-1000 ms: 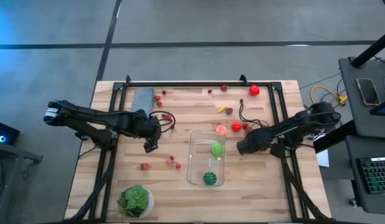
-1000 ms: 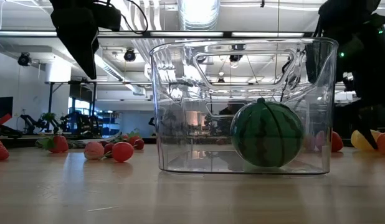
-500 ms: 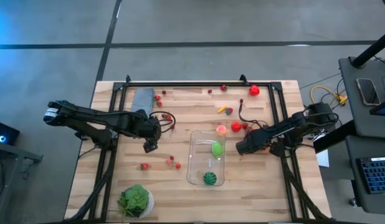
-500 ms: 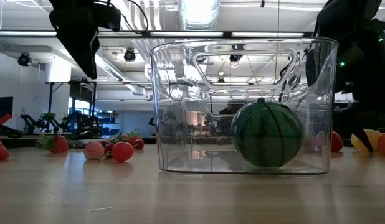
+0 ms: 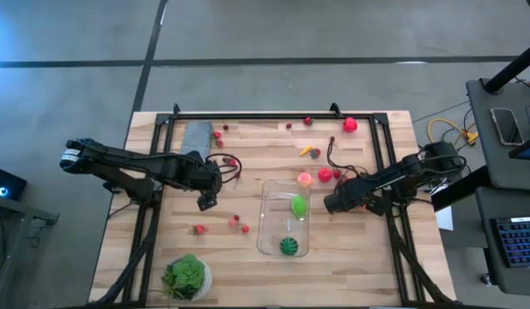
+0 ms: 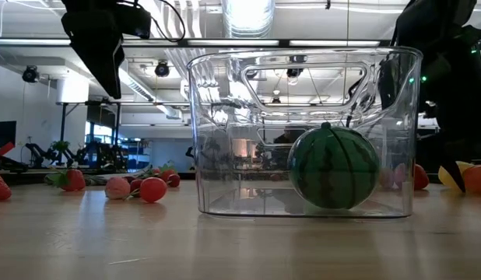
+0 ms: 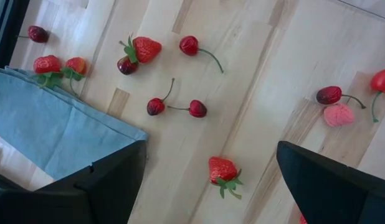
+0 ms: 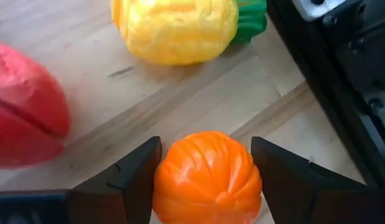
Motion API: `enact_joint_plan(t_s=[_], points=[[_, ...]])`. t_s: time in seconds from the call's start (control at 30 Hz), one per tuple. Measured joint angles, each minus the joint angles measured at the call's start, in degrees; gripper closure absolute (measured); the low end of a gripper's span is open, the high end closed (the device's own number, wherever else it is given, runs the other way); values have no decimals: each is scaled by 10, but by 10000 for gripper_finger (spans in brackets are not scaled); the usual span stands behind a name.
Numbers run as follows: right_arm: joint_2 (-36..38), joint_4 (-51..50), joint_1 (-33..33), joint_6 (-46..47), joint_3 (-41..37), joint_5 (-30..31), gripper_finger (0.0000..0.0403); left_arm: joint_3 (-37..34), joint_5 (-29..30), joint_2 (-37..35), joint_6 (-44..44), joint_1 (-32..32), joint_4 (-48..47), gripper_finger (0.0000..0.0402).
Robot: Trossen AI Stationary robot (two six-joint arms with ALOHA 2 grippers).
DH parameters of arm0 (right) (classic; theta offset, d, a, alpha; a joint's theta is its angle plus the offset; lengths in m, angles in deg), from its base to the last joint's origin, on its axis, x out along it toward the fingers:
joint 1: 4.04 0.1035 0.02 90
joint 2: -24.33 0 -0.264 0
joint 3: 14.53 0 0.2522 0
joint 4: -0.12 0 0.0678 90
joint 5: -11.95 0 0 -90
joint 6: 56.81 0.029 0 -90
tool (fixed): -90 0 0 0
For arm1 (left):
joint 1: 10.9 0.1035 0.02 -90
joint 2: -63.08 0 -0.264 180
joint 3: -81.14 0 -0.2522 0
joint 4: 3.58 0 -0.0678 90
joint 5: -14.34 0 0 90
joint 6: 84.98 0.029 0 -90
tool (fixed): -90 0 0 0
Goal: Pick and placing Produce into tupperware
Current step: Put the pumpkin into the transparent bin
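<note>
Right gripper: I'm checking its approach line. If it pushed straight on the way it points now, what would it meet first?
The orange piece: it sits between the right gripper's open fingers, on the table. Beyond it lies a yellow piece with a green end, probably next, though depth is hard to judge.

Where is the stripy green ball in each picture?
High view: the striped green ball sits in the tupperware's near end.
Low view: the ball shows through the clear wall, toward the right.
Left wrist view: not in it.
Right wrist view: not in it.
Shared landmark: the tupperware.
</note>
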Motion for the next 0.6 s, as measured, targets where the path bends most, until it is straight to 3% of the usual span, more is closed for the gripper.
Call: enact_joint_plan(t_s=[0.23, 0.6], points=[[16, 6, 1, -37, 30, -5, 146, 0, 0, 0, 0, 0, 0, 59], [59, 3, 38, -160, 175, 73, 173, 0, 0, 0, -3, 0, 7, 59]])
